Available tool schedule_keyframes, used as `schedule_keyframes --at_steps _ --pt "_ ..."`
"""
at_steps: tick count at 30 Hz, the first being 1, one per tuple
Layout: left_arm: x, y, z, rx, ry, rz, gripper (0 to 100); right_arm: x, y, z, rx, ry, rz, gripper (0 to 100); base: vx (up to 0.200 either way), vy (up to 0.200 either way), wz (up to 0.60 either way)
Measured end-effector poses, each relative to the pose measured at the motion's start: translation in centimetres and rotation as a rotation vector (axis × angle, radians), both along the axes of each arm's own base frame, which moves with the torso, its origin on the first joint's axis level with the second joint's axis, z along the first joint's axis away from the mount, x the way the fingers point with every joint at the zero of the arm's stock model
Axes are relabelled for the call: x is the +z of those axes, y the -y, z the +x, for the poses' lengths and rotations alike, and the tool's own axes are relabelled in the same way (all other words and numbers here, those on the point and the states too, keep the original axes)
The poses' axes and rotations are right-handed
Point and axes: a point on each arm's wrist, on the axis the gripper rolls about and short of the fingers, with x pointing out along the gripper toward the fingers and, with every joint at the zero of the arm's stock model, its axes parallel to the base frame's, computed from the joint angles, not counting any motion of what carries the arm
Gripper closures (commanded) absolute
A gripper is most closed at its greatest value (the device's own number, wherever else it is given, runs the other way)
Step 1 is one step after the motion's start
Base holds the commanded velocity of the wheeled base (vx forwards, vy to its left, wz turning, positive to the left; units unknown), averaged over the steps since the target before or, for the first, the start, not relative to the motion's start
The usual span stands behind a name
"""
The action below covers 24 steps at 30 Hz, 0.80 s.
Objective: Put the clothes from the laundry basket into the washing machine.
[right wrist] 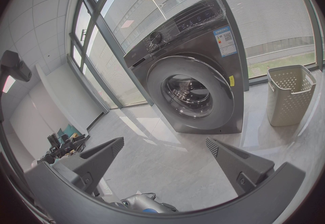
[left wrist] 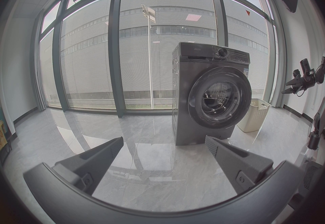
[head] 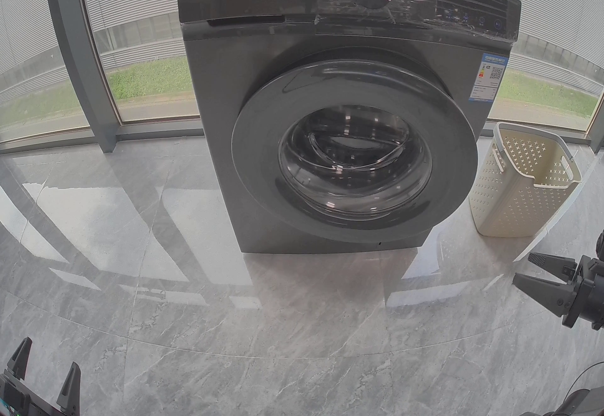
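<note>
A grey front-loading washing machine stands on the floor ahead, its round glass door closed. To its right, against the window, stands a cream perforated laundry basket; no clothes show in the part of its inside that I see. My left gripper is low at the near left, open and empty, far from the machine. My right gripper hangs open and empty at the right, a little nearer than the basket. Both wrist views show their own gripper spread with nothing between.
A glass window wall runs behind the machine, with a dark pillar at the back left. Glossy grey marble floor lies open between me and the machine.
</note>
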Motion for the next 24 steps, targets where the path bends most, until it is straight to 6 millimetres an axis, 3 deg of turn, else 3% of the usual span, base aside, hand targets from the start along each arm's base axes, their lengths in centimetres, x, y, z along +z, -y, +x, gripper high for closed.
schedule_keyframes --at_steps 6,17,18,21,24 --pt "0.0 0.0 0.0 0.000 0.000 0.001 0 0.1 -0.9 0.4 0.078 -0.003 -0.020 0 0.000 0.000 0.00" --pt "0.0 0.0 0.0 0.000 0.000 0.001 0 -0.1 -1.9 0.7 0.153 -0.023 -0.034 0 0.200 0.000 0.00" --pt "0.0 0.0 0.0 0.000 0.000 0.001 0 -0.1 -2.0 0.8 0.156 -0.025 -0.036 100 0.200 0.000 0.00" --pt "0.0 0.0 0.0 0.000 0.000 0.002 0 -0.2 -2.1 1.0 0.160 -0.030 -0.045 100 0.200 0.000 0.00" --pt "0.0 0.0 0.0 0.000 0.000 0.003 0 -0.2 -2.3 1.4 0.162 -0.035 -0.055 100 0.000 0.000 0.00"
